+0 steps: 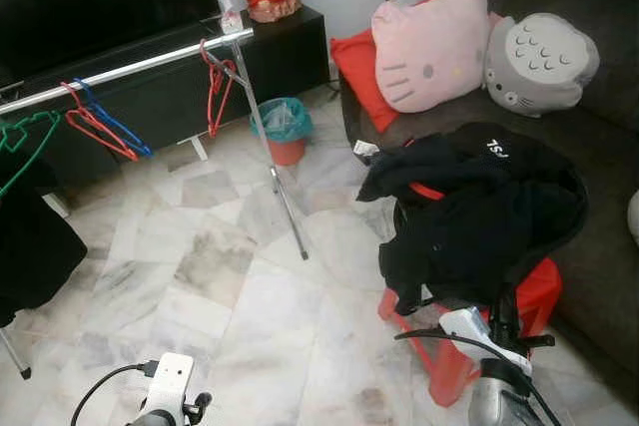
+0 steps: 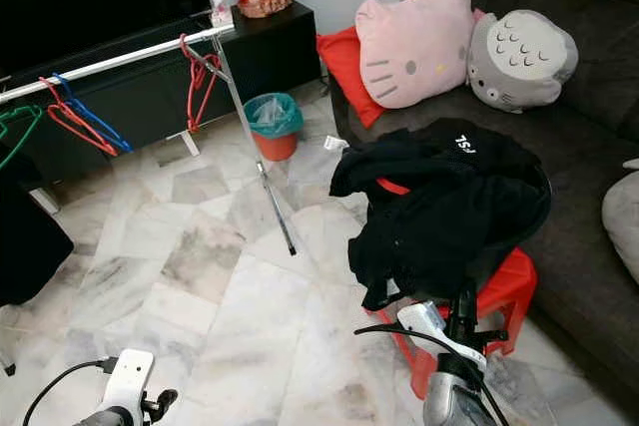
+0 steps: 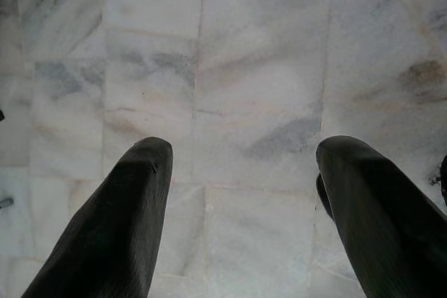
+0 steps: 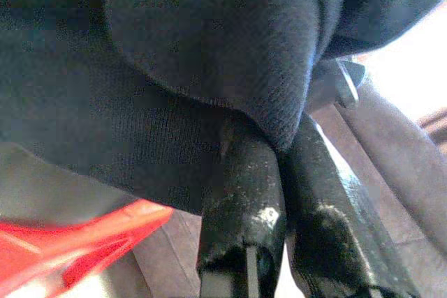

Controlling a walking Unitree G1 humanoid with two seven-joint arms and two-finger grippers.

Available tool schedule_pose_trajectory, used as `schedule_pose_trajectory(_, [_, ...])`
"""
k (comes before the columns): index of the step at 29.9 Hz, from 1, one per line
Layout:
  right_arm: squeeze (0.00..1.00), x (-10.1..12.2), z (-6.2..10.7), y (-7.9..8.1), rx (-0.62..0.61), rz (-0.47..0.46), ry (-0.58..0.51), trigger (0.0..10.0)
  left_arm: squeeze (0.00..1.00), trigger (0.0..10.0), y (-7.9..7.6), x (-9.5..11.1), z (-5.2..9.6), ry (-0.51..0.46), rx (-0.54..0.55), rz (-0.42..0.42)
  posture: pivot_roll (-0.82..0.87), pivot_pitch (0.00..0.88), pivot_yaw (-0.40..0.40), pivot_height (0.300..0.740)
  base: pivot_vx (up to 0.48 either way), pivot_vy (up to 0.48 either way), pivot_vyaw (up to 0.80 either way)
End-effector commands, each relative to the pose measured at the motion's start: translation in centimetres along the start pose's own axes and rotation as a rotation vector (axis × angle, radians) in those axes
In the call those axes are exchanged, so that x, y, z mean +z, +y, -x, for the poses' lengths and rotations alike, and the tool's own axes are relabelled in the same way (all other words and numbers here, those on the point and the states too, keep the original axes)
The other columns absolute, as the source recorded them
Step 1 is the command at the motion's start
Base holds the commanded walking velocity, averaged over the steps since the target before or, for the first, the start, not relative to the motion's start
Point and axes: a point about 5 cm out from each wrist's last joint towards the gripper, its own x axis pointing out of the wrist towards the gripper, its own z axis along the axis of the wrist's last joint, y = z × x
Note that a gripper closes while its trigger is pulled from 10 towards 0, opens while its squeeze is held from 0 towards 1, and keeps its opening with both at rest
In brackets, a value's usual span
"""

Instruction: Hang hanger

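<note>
A black garment (image 1: 479, 207) lies heaped on a red stool (image 1: 539, 296), and a bit of red hanger (image 1: 427, 191) shows at its collar. My right gripper (image 4: 279, 172) reaches up into the garment's lower edge; its fingers (image 1: 504, 311) are pressed together with black cloth pinched between them. A silver rack rail (image 1: 130, 67) runs across the upper left. It carries a red hanger (image 1: 217, 87), a red and blue pair (image 1: 100, 127) and a green hanger (image 1: 25, 142). My left gripper (image 3: 241, 172) hangs open over the marble floor, holding nothing.
The rack's slanted leg (image 1: 285, 197) stands on the floor between me and the rail. A teal bin (image 1: 284, 127) sits behind it. The dark sofa (image 1: 599, 236) with cushions lies on the right. A black cloth (image 1: 30, 246) hangs at the far left.
</note>
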Motion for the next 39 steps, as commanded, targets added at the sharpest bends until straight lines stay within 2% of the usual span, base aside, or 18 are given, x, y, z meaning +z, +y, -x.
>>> schedule_pose_trajectory(1, [0.00, 0.2, -0.1, -0.1, -0.011, -0.134, 0.072, 0.0, 0.00, 10.0, 1.1, 0.0, 0.1, 0.007, 0.033, 0.001, -0.11, 0.000, 0.145, 0.740, 0.000, 0.000, 0.00])
schedule_pose_trajectory(2, [0.00, 0.2, -0.1, -0.1, 0.002, -0.180, 0.092, 0.0, 0.00, 10.0, 1.1, 0.1, 0.1, 0.006, 0.034, 0.002, -0.11, 0.000, 0.145, 0.740, 0.000, 0.000, 0.00])
schedule_pose_trajectory(3, [0.00, 0.3, -0.1, 0.0, 0.013, -0.205, 0.099, 8.2, 0.00, 10.0, 1.1, 0.1, 0.1, 0.005, 0.035, 0.002, -0.11, 0.000, 0.145, 0.740, 0.000, 0.000, 0.00])
schedule_pose_trajectory(4, [0.00, 0.9, -0.1, -0.1, 0.026, -0.272, 0.086, 10.0, 0.00, 10.0, 1.1, 0.1, 0.1, 0.004, 0.035, 0.004, -0.11, 0.000, 0.142, 0.740, 0.000, 0.000, 0.00])
schedule_pose_trajectory(5, [0.00, 2.0, -0.3, -0.4, 0.035, -0.387, 0.051, 10.0, 0.00, 10.0, 1.1, 0.2, 0.1, 0.002, 0.036, 0.005, -0.12, 0.000, 0.142, 0.740, 0.000, 0.000, 0.00])
schedule_pose_trajectory(7, [0.00, 2.7, -0.6, -1.0, 0.015, -0.452, 0.026, 10.0, 0.00, 10.0, 1.1, 0.2, 0.1, 0.001, 0.036, 0.006, -0.12, 0.000, 0.142, 0.740, 0.000, 0.000, 0.00])
schedule_pose_trajectory(8, [0.00, 3.8, -1.2, -2.1, -0.018, -0.529, -0.015, 10.0, 0.00, 10.0, 1.1, 0.3, 0.1, -0.001, 0.036, 0.006, -0.12, 0.000, 0.142, 0.740, 0.000, 0.000, 0.00])
schedule_pose_trajectory(10, [0.00, 4.7, -1.8, -2.9, -0.041, -0.570, -0.049, 10.0, 0.00, 10.0, 1.1, 0.3, 0.0, -0.003, 0.036, 0.006, -0.12, 0.000, 0.142, 0.740, 0.000, 0.000, 0.00])
schedule_pose_trajectory(11, [0.00, 6.1, -2.6, -4.3, -0.063, -0.628, -0.111, 10.0, 0.00, 10.0, 1.1, 0.3, 0.0, -0.004, 0.037, 0.005, -0.12, 0.000, 0.143, 0.740, 0.000, 0.000, 0.00])
schedule_pose_trajectory(17, [0.00, 10.0, -4.2, -7.8, -0.099, -0.719, -0.287, 10.0, 0.00, 10.0, 1.1, 0.4, 0.0, -0.006, 0.038, 0.005, -0.12, 0.000, 0.141, 0.740, 0.000, 0.000, 0.00])
schedule_pose_trajectory(21, [0.00, 15.1, -5.1, -12.0, -0.124, -0.797, -0.484, 10.0, 0.00, 10.0, 1.0, 0.4, 0.0, -0.009, 0.042, 0.011, -0.12, 0.000, 0.141, 0.740, 0.000, 0.000, 0.00])
schedule_pose_trajectory(24, [0.00, 16.4, -5.2, -13.1, -0.138, -0.803, -0.524, 10.0, 0.00, 10.0, 1.0, 0.4, 0.0, -0.009, 0.043, 0.013, -0.12, 0.000, 0.141, 0.740, 0.000, 0.000, 0.00])
schedule_pose_trajectory(26, [0.00, 18.6, -5.6, -15.0, -0.175, -0.841, -0.591, 10.0, 0.00, 10.0, 1.0, 0.4, 0.0, -0.010, 0.043, 0.011, -0.12, 0.000, 0.145, 0.740, 0.000, 0.000, 0.00])
schedule_pose_trajectory(27, [0.00, 18.6, -5.6, -15.0, -0.175, -0.841, -0.591, 10.0, 0.00, 10.0, 1.0, 0.4, 0.0, -0.010, 0.043, 0.011, -0.12, 0.000, 0.145, 0.740, 0.000, 0.000, 0.00])
schedule_pose_trajectory(33, [0.00, 21.8, -6.4, -19.5, -0.280, -0.800, -0.729, 10.0, 0.00, 10.0, 0.9, 0.7, -0.1, -0.016, 0.043, 0.011, -0.14, 0.000, 0.153, 0.740, 0.000, 0.000, 0.00])
schedule_pose_trajectory(34, [0.00, 21.8, -6.4, -19.5, -0.280, -0.800, -0.729, 10.0, 0.00, 10.0, 0.9, 0.7, -0.1, -0.016, 0.043, 0.011, -0.14, 0.000, 0.153, 0.740, 0.000, 0.000, 0.00])
schedule_pose_trajectory(36, [0.00, 23.6, -6.3, -21.8, -0.317, -0.809, -0.808, 10.0, 0.00, 10.0, 0.9, 0.9, -0.2, -0.019, 0.045, 0.014, -0.14, 0.000, 0.153, 0.740, 0.000, 0.000, 0.00])
schedule_pose_trajectory(39, [0.00, 25.1, -5.8, -23.1, -0.310, -0.809, -0.877, 10.0, 0.00, 10.0, 0.9, 1.0, -0.2, -0.020, 0.047, 0.016, -0.14, 0.000, 0.153, 0.740, 0.000, 0.000, 0.00])
